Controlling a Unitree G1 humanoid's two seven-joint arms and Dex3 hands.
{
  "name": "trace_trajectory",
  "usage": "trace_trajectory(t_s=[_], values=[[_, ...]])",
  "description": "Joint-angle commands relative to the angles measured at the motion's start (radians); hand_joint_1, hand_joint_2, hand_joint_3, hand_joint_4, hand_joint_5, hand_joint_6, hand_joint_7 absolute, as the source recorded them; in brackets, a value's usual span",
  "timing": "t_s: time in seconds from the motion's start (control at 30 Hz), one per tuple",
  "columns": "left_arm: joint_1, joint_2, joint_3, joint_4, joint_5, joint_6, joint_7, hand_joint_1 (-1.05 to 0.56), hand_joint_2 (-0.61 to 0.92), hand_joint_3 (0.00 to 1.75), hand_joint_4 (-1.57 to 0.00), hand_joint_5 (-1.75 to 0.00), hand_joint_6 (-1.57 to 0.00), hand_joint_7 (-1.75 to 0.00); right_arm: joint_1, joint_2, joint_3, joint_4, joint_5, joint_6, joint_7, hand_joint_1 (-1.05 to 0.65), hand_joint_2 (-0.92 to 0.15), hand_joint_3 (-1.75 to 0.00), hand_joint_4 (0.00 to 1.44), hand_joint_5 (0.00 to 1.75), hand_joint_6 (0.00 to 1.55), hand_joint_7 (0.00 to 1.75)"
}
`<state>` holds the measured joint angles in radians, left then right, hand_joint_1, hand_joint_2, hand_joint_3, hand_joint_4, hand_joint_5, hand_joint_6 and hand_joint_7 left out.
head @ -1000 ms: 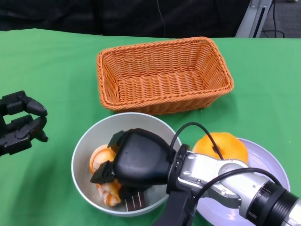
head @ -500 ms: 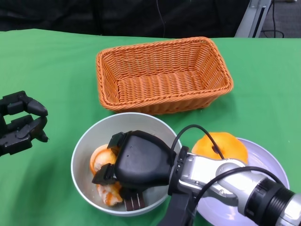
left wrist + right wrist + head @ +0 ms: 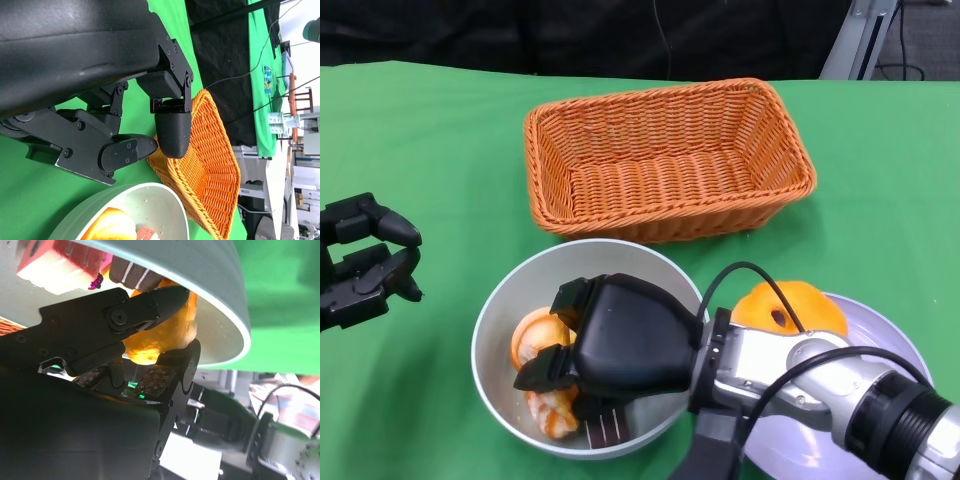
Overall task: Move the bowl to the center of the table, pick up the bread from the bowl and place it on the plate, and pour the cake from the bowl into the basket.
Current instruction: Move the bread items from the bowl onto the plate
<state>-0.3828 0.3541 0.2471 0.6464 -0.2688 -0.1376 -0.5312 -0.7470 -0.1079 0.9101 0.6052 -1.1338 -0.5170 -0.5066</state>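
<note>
Reaching into the grey bowl (image 3: 495, 330) near the front edge of the tabletop (image 3: 440, 130), our right hand (image 3: 620, 345) had its fingers still open around an orange-glazed piece of bread (image 3: 165, 332); the right wrist view showed that bread between the fingers, not yet pinched and still in the bowl. We judged the first step done, since the bowl sat roughly mid-tabletop, just in front of the wicker basket (image 3: 665, 160). One piece of bread (image 3: 790, 305) already lay on the pale plate (image 3: 890, 345) beside the bowl, toward the right front corner, so the bread step was partly complete. Also in the bowl were a dark chocolate cake slice (image 3: 605, 428) and a pink-and-white cake piece (image 3: 55, 262). The basket held nothing we could see, so pouring the cake was still ahead. Our left hand (image 3: 360, 262) hovered near the left edge, fingers loosely curled and apart, holding nothing.
</note>
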Motion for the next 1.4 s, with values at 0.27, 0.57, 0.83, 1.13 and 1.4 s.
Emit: trace_trajectory(t_s=[0.27,0.57,0.83,1.13,1.4], values=[[0.005,0.005,0.011,0.004,-0.004,-0.008,0.001,-0.1,0.78,0.66,-0.73,-1.53,-0.74,-1.26,-0.003,-0.076,-0.05,-0.016,0.033,-0.056,0.011,-0.48,-0.9,-0.01,0.81,1.43,1.2,0.01],[0.008,0.0,0.009,-0.005,0.002,-0.006,0.017,-0.1,0.78,0.64,-0.72,-1.54,-0.74,-1.25,0.019,-0.121,-0.101,-0.061,0.066,-0.086,0.021,-0.44,-0.89,0.0,0.87,1.4,1.26,0.03],[0.007,-0.005,0.008,0.004,0.008,-0.018,0.023,-0.09,0.81,0.63,-0.7,-1.54,-0.72,-1.25,0.019,-0.136,-0.132,-0.047,0.074,-0.133,-0.027,-0.42,-0.86,0.0,0.75,1.67,1.0,0.66],[0.003,-0.008,0.011,0.013,0.005,-0.01,0.026,-0.1,0.81,0.59,-0.72,-1.52,-0.75,-1.21,0.021,-0.14,-0.144,-0.016,0.081,-0.175,-0.129,-0.4,-0.86,0.0,0.68,1.75,0.75,1.25],[0.0,-0.006,0.008,0.022,0.008,-0.014,0.031,-0.09,0.82,0.58,-0.73,-1.5,-0.76,-1.19,0.014,-0.137,-0.163,0.011,0.078,-0.218,-0.212,-0.36,-0.87,-0.01,0.7,1.75,0.68,1.42]])
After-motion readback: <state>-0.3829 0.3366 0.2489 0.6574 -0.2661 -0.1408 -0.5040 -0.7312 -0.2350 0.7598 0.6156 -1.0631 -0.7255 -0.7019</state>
